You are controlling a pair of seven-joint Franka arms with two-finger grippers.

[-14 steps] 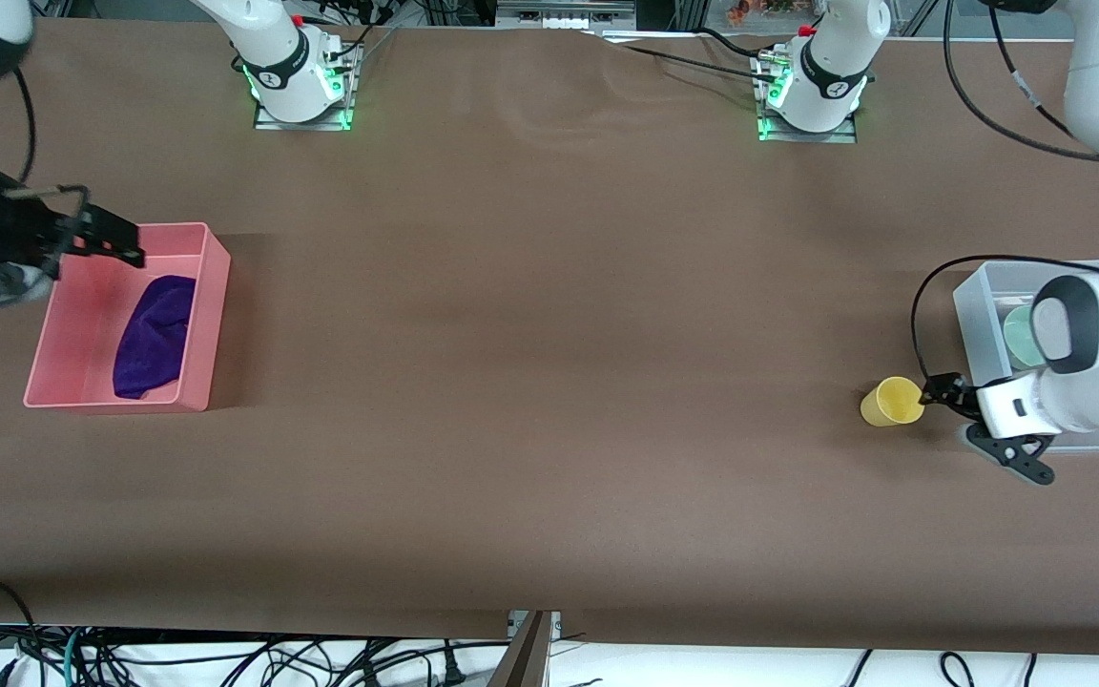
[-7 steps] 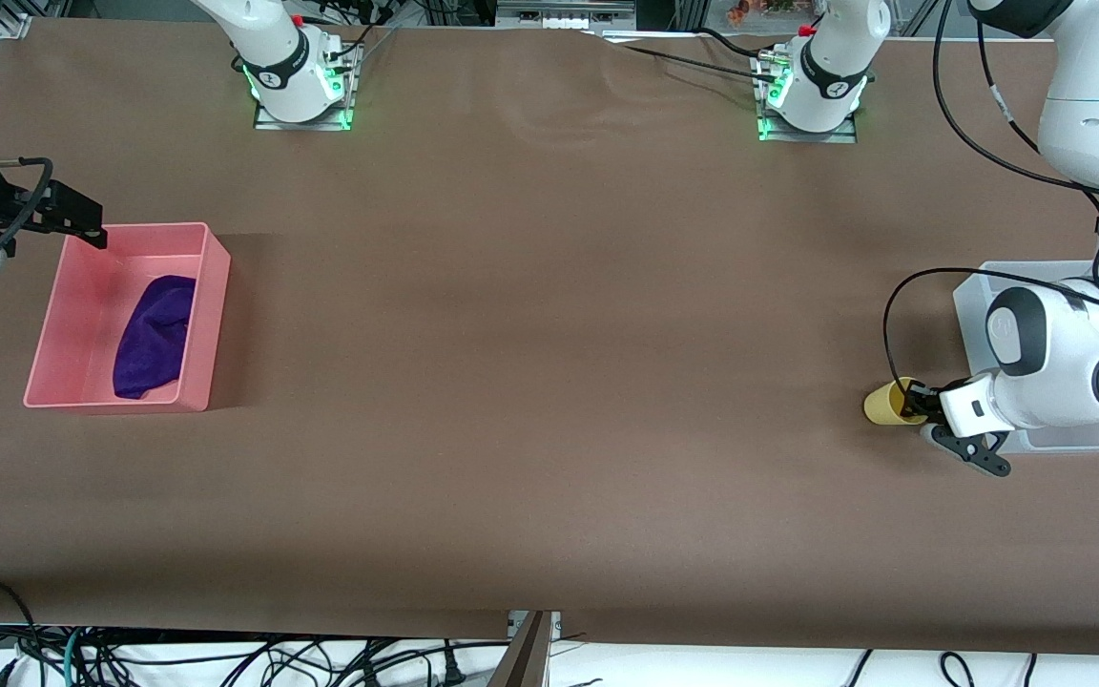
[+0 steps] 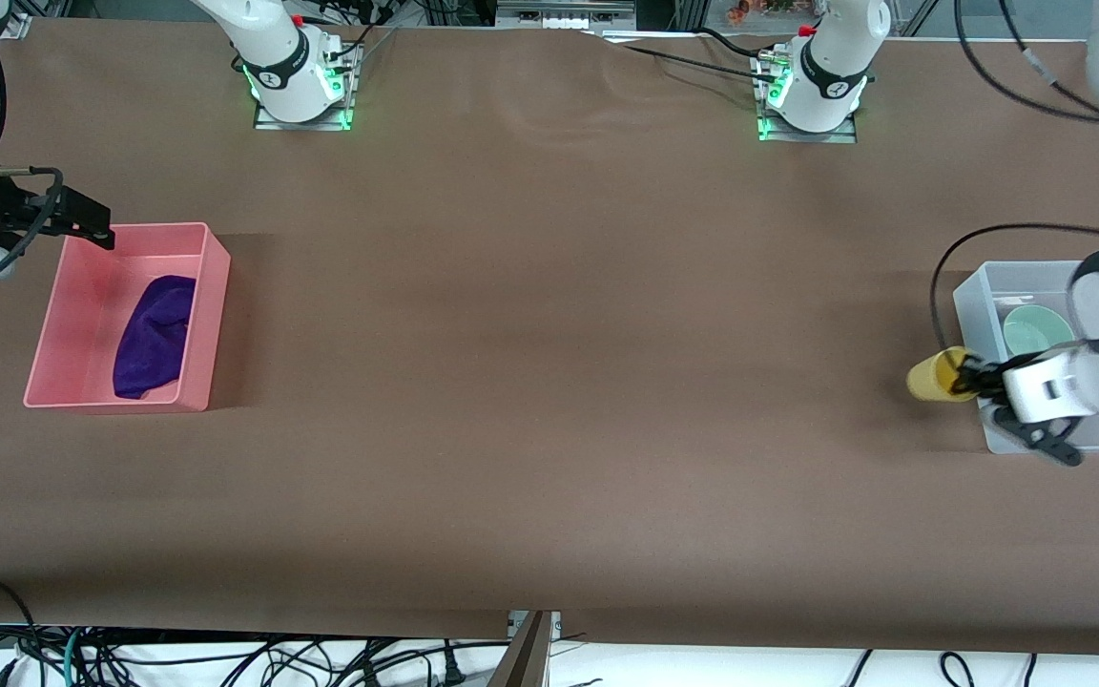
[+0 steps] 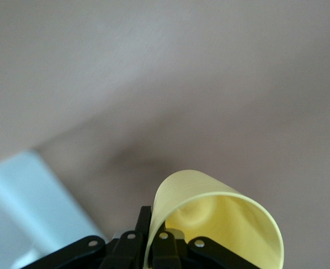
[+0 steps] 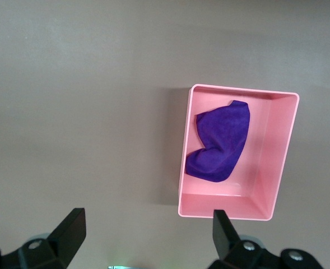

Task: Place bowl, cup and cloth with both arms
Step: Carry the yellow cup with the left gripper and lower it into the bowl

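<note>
Holding the cup [image 3: 937, 376] pinched, the left gripper [image 3: 974, 375] hung beside the clear bin [image 3: 971, 301] with the bowl [image 3: 1034, 333]; its wrist view showed the cup's wall clamped [image 4: 215, 224]; the right gripper [image 5: 145, 230] hovered spread above the cloth [image 5: 221, 140] in the pink bin [image 5: 277, 168].

The left gripper [image 4: 153, 246] pinches the rim of a thin bright yellow plastic cup [image 4: 215, 221], held tilted above the brown table [image 4: 181, 84]. A pale translucent bin corner [image 4: 24, 202] shows beside it.
</note>
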